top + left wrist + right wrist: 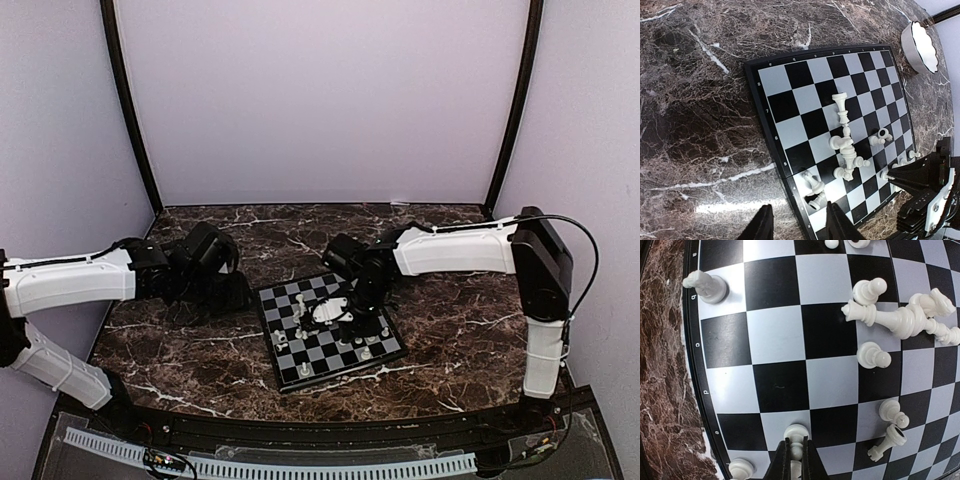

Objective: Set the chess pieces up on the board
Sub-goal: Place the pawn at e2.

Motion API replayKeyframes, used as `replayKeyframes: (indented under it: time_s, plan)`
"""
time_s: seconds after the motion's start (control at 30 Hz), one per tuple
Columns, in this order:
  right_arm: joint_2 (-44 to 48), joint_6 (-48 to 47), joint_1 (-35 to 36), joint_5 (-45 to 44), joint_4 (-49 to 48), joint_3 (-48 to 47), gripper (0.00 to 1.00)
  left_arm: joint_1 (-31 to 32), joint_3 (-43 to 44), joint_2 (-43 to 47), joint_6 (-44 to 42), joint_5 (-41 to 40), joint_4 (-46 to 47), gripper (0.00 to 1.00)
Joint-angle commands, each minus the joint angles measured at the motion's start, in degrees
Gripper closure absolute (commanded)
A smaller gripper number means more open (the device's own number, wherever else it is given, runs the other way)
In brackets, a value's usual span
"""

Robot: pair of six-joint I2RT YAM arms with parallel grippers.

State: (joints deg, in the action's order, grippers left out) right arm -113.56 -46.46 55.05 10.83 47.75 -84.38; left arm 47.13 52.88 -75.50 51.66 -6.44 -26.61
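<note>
Board: the board [795,100] lies flat mid-tabletop [200,350], between the 2 arms.
Pieces: every one in view is on the board. A heap of pieces [900,320] lies toppled and tangled near its middle, with loose ones lying on squares around it.
Right end effector: the right end effector [796,445] is low over the row next to an edge row, clenched on what looks like a pawn [796,432]. I cannot tell whether the pawn touches its square.
Left end effector: the left end effector [800,207] has its fingers apart and grasps nothing. It hangs over bare table beside the board, away from the heap.
Done: about 3 pieces stand upright along that edge row.
Left: the heap and the fallen strays need standing up in their rows.
Progress: early, by my judgement, with most of the set unplaced.
</note>
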Motion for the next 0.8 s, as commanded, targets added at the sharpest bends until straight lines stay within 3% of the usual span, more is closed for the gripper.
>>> replayKeyframes:
  time_s: [0.0, 0.57, 0.77]
  plan:
    - [2.1, -0.4, 1.1, 0.4, 0.1, 0.6, 0.98, -0.2, -1.3, 2.4, 0.9, 0.4, 0.4, 0.62]
    - [1.6, -0.5, 1.5, -0.3, 0.2, 1.0, 0.92, -0.2, -1.5, 1.6, 0.0, 0.6, 1.6, 0.62]
    - [2.0, 0.0, 1.2, -1.8, 0.0, 0.0, 0.75, -0.3, 0.1, 0.1, -1.3, 0.9, 1.0, 0.61]
